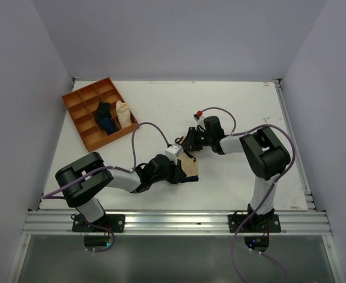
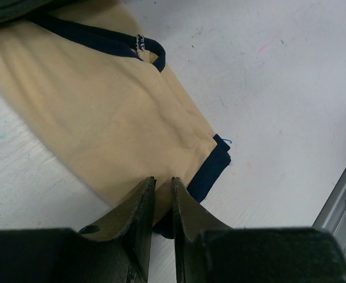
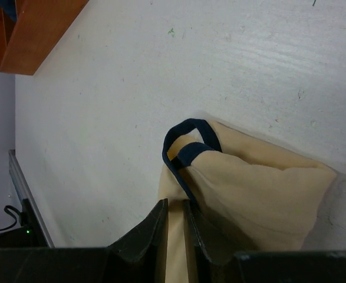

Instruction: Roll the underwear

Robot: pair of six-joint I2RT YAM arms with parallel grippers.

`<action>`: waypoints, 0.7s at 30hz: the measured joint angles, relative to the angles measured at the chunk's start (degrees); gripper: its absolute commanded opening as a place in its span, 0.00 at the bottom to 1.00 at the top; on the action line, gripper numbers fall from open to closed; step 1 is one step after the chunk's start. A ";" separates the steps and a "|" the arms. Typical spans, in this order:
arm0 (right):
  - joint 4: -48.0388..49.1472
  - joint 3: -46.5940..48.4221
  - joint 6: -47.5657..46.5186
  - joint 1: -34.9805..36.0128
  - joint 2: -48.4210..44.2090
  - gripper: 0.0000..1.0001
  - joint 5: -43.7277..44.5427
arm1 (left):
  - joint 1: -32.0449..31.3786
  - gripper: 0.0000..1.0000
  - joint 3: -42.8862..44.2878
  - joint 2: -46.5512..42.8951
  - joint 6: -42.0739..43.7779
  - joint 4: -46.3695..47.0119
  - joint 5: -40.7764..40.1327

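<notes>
- Left gripper point(image 2: 163, 184) pinches the tan underwear point(image 2: 102, 118) at its dark-banded hem, jaws nearly together.
- The underwear lies mid-table, stretched toward 1 o'clock.
- Right gripper point(image 3: 175, 206) is at its far end.
- Orange compartment tray point(image 1: 73, 105) sits at 10 o'clock.

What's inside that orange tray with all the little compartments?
The orange tray holds a cream cloth roll and a dark blue-black bundle beside it. Anything lying beneath them is hidden.

- A robotics lab test cell: a bare white table point(image 1: 161, 106) boxed in by plain pale walls point(image 1: 178, 35)
- An aluminium rail point(image 1: 178, 221) runs along the near edge, with purple cables point(image 1: 218, 108) looping above
</notes>
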 measured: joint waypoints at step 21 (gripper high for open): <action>-2.47 5.90 -0.61 -2.23 2.89 0.22 -1.03 | -0.70 0.21 1.05 0.42 0.00 -1.27 -1.07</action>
